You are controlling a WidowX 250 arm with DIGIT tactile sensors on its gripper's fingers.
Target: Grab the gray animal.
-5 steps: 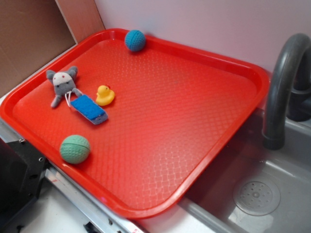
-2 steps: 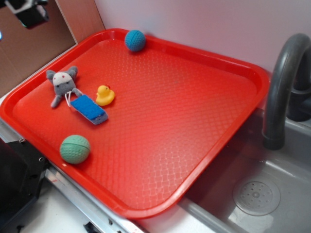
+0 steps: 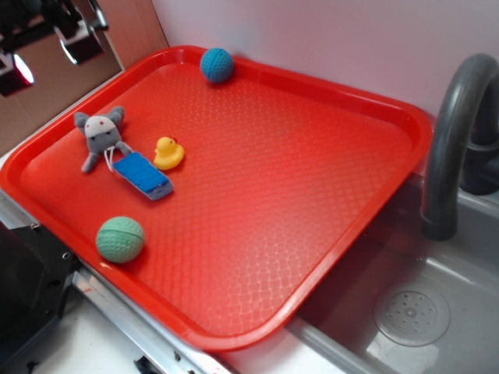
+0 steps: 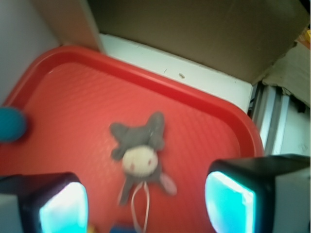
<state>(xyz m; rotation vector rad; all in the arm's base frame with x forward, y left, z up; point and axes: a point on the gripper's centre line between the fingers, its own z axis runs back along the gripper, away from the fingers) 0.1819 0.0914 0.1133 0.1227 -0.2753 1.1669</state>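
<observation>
Currently the gripper (image 4: 146, 201), jaws spread wide, is hovering over the gray animal (image 3: 101, 136) lying flat near the red tray (image 3: 312, 195) corner; it should probably be descending centred on the body, avoiding the string

Exterior high oblique, wrist downward, both showing tray (image 3: 327, 86)

Pincer (image 3: 74, 31) cut by top edge; wrist view blurred.
</observation>
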